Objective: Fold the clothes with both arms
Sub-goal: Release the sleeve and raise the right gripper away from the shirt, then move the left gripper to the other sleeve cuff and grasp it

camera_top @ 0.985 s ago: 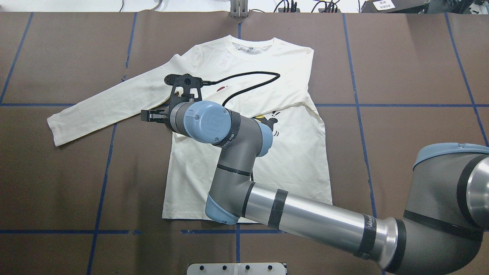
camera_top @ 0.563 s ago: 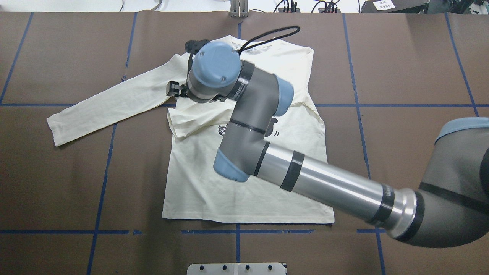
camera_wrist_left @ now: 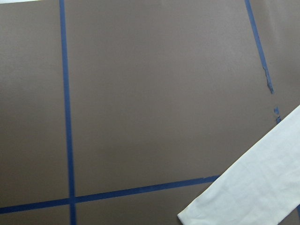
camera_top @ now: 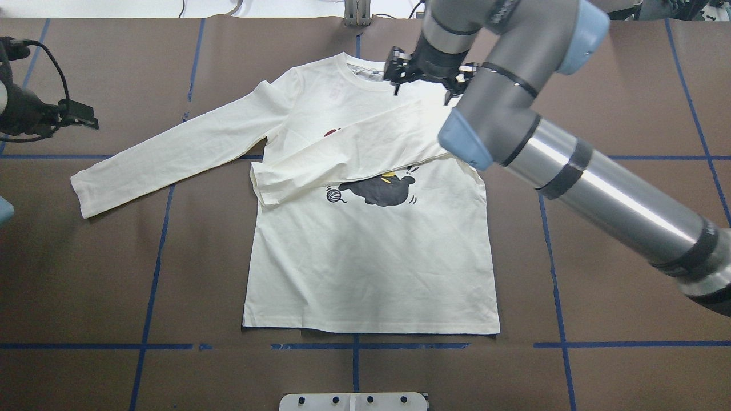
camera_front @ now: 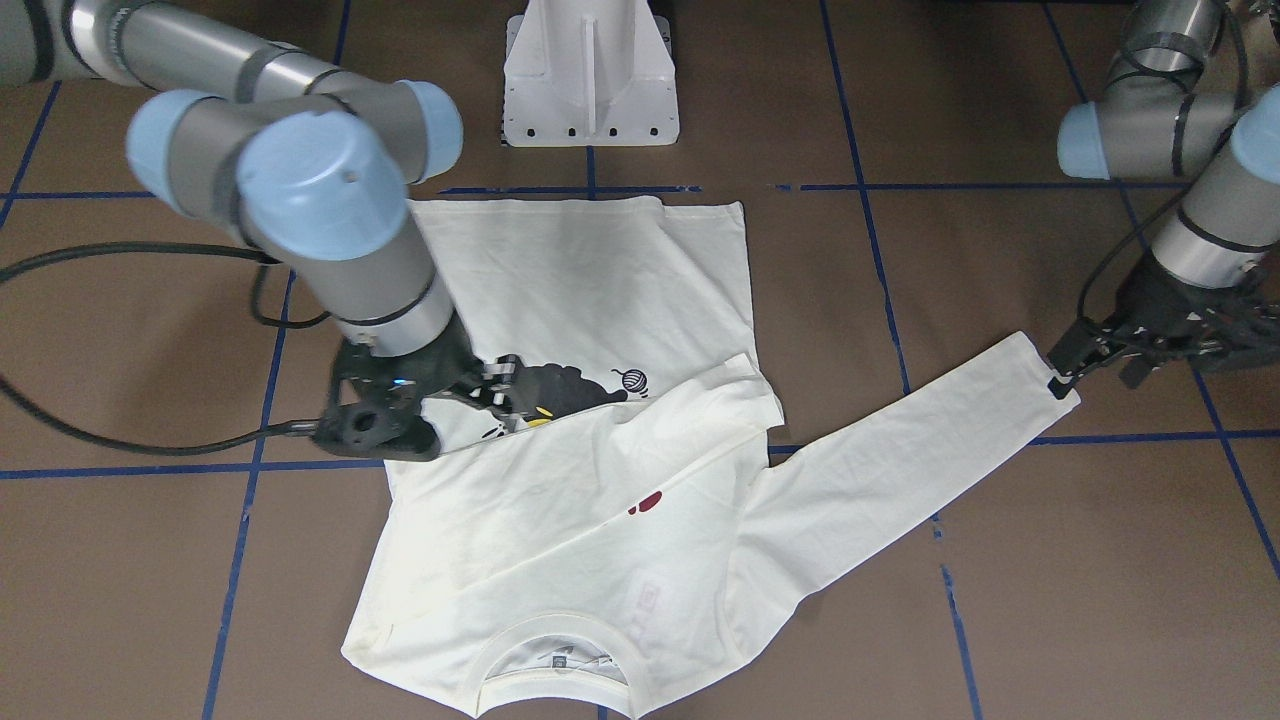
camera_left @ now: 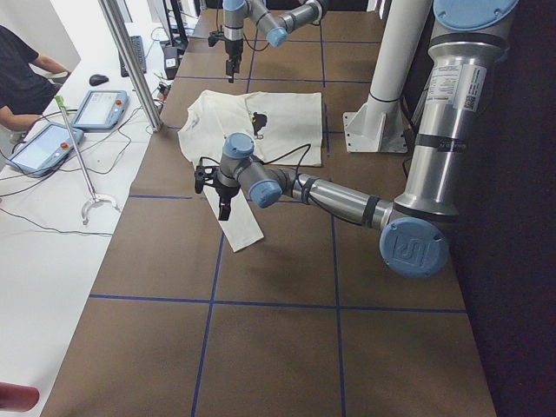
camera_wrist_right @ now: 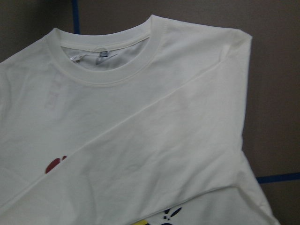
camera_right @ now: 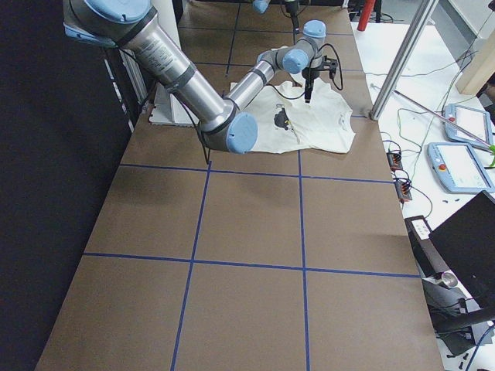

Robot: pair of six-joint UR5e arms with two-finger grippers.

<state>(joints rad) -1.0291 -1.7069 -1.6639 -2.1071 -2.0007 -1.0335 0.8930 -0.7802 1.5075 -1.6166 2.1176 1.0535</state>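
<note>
Across the table's (camera_top: 114, 274) middle the shirt (camera_top: 371, 268) lies print up, one sleeve (camera_top: 348, 151) folded over the chest and hiding part of the print. The right gripper (camera_front: 512, 392) hangs above it, jaws seemingly parted and empty. The left gripper (camera_front: 1063, 377), near the outstretched cuff (camera_top: 85, 197), is open and empty.

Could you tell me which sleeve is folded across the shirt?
The sleeve on the robot's right, lying across the chest; the other sleeve stretches out flat.
</note>
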